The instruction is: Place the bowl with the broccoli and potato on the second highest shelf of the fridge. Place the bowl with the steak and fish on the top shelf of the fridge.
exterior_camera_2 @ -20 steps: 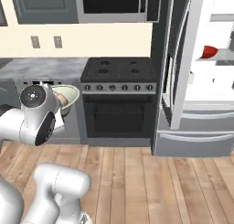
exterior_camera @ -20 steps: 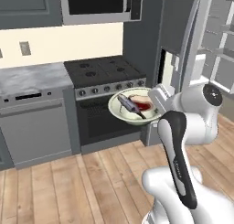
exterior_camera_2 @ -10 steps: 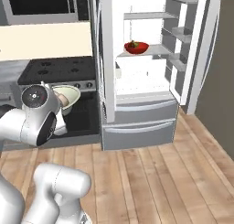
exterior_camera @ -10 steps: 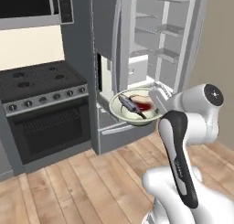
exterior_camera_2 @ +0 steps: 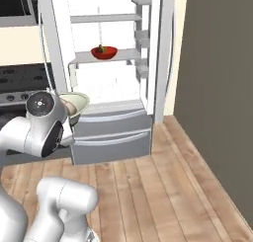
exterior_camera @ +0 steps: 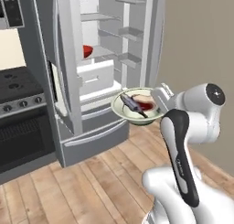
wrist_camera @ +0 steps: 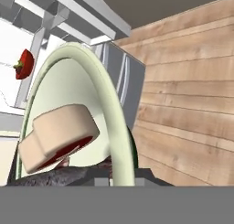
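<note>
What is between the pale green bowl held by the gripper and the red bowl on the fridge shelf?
In the left base view, a white fridge drawer lies between the pale green bowl and the red bowl.

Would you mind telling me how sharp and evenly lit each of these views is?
Left base view: soft, flat lighting, the pale bowl readable, no glare. Right base view: the fridge interior is bright, near washed out, the red bowl crisp. Hand view: the pale bowl's rim looms stretched by closeness, details coarse.

Even, bright rendered light; soft shadows; slightly coarse edges.
</note>
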